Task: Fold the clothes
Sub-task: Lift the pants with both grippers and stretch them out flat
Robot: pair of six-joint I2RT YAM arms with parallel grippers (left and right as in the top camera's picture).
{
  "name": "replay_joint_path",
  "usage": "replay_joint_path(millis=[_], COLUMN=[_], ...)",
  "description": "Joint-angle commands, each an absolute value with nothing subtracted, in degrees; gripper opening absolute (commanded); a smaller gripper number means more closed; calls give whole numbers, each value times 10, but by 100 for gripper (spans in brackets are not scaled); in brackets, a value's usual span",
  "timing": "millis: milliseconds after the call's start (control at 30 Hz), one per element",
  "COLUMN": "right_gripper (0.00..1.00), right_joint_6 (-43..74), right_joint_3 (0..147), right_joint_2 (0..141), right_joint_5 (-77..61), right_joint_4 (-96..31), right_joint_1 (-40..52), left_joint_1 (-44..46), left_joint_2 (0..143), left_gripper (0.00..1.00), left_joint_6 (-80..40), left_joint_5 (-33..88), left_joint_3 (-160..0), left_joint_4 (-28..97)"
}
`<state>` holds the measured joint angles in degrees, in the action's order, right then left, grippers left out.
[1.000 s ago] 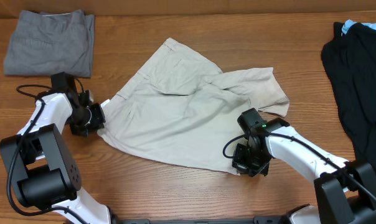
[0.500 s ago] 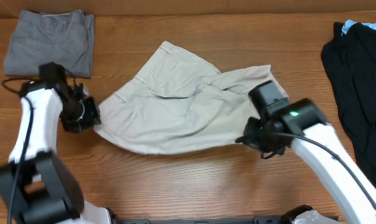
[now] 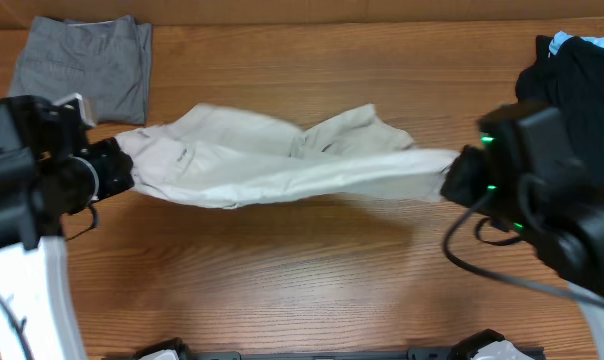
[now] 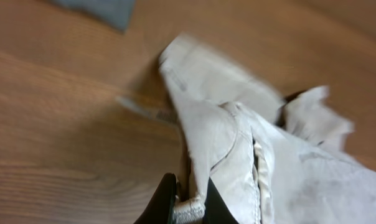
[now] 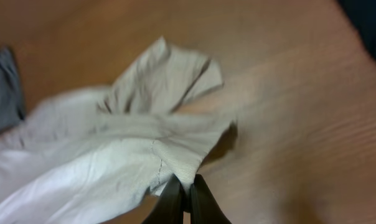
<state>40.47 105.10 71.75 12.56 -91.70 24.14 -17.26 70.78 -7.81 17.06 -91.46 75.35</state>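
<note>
Overhead, the beige shorts (image 3: pixel 282 165) are pulled out into a long, bunched band running left to right across the middle of the wooden surface (image 3: pixel 282 285). Each end is caught in one hand. The left hand (image 3: pixel 122 168) holds the left end and the right hand (image 3: pixel 457 175) holds the right end. The cloth looks raised off the wood, with a soft shadow beneath it, though the picture is blurred there.

In the left wrist view, the two dark fingers are closed on a stitched edge of the shorts at the bottom of the frame, and the rest of the cloth bunches away from them in folds. In the right wrist view, the fingers are pinched tight on a corner of the beige cloth, which spreads away over the wood.

The grey shorts (image 3: pixel 82 70) lie folded at the far left corner. The black garment (image 3: pixel 572 90) lies in a heap at the far right edge, well apart from the beige shorts.
</note>
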Motion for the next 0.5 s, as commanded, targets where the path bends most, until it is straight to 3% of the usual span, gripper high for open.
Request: replay_joint_path(millis=[0, 467], right_gripper=[4, 4], right_joint_6=[405, 359], right_joint_3=[1136, 1402], right_joint_2=[703, 702], right_joint_5=[189, 217], right_joint_4=[-929, -970], right_joint_1=[244, 244], left_joint_1=[-170, -51], left_joint_2=[677, 677], left_gripper=[4, 4], left_joint_6=[-93, -147], left_joint_5=[181, 183], left_joint_3=[-1016, -1366], left_joint_4=[782, 924])
